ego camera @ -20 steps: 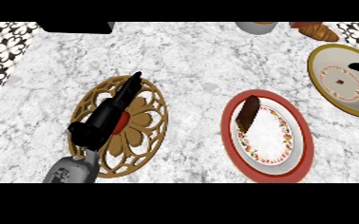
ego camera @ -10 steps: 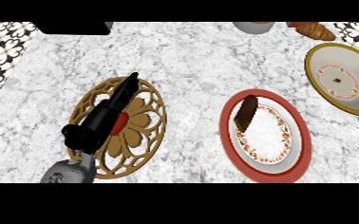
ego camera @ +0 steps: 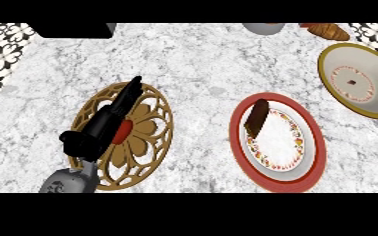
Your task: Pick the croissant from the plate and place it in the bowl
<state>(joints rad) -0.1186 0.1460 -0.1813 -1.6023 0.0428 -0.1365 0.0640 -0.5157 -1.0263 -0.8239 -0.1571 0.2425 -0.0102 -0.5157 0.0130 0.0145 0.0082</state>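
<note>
Left robot hand (ego camera: 103,130) barely budged, fingers straight and pressed together over the wooden trivet (ego camera: 151,150) at 8 o'clock. Croissant (ego camera: 327,30) sat at 1 o'clock, well out of its reach.

A round brown openwork trivet with a flower pattern (ego camera: 151,130) lies on the speckled grey marble worktop (ego camera: 199,65), left of centre. At the far edge, a black box-like object (ego camera: 74,29) shows at the left and a grey rounded vessel (ego camera: 263,27) toward the right, both cut off by the view.
</note>
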